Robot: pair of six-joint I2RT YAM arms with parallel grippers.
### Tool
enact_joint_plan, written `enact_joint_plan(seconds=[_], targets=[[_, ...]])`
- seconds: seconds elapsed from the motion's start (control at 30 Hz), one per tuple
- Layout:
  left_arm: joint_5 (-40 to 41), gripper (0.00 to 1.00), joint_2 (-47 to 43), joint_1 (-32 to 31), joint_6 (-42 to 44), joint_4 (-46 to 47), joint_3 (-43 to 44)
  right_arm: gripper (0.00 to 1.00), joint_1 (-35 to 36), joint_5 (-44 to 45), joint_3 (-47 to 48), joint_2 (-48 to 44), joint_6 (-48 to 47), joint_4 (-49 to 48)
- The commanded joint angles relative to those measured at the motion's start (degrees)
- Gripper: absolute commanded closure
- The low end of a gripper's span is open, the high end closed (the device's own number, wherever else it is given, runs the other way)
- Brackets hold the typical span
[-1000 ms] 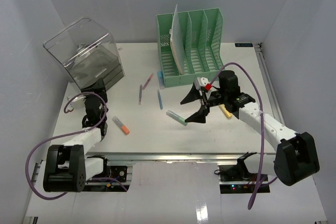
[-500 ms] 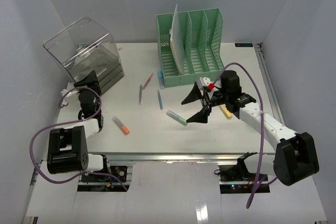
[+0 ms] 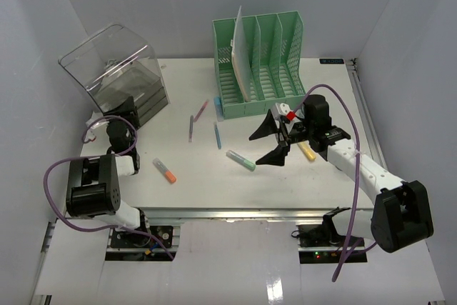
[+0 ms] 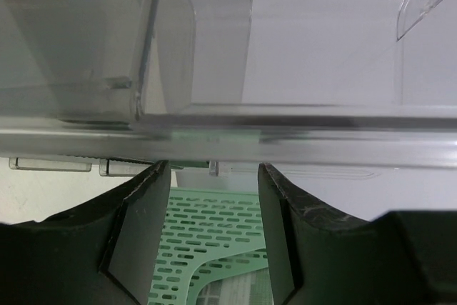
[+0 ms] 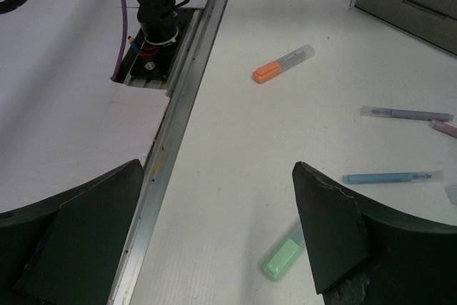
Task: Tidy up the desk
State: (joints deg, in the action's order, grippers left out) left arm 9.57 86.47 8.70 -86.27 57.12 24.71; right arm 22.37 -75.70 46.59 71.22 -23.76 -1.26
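Top external: the desk (image 3: 214, 191) fills the white floor between the grey walls, its silver rail (image 3: 235, 212) along the near edge. The left gripper (image 3: 127, 108) sits against the front of the clear box (image 3: 114, 69) at the far left. The right gripper (image 3: 270, 142) hangs above the desk, jaws spread wide and empty, a green highlighter (image 3: 240, 160) just beside it. An orange highlighter (image 3: 164, 170), a purple pen (image 3: 191, 128) and a blue pen (image 3: 217, 135) lie loose in front of the green file rack (image 3: 260, 55).

Left wrist: the fingers (image 4: 143, 219) stand apart with nothing between them, their tips at the box's lower edge; whether they touch it I cannot tell.

Right wrist: the wide jaws frame bare desk, the green highlighter by one finger (image 5: 328, 226).
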Motion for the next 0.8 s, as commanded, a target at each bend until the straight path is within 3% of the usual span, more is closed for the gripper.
enact_joint_plan(seconds=[0.0, 0.47, 0.57, 0.77], targets=[[-2.38, 0.41, 1.22, 2.06, -0.66, 4.03, 2.51, 0.09, -0.51, -2.19, -0.09, -0.38, 0.38, -1.47], [-1.59, 0.86, 0.76, 2.28, -2.1, 8.04, -0.16, 0.09, -0.84, -3.25, -0.09, -0.47, 0.4, -1.29], [-2.13, 0.99, 0.07, 2.28, -2.55, 9.12, -1.15, 0.09, -0.84, -3.24, -0.09, -0.47, 0.39, -1.21], [-4.36, 1.0, -2.78, 2.28, -2.33, 8.98, -2.48, 0.09, -0.93, -2.79, -0.1, -0.38, 0.47, -1.03]])
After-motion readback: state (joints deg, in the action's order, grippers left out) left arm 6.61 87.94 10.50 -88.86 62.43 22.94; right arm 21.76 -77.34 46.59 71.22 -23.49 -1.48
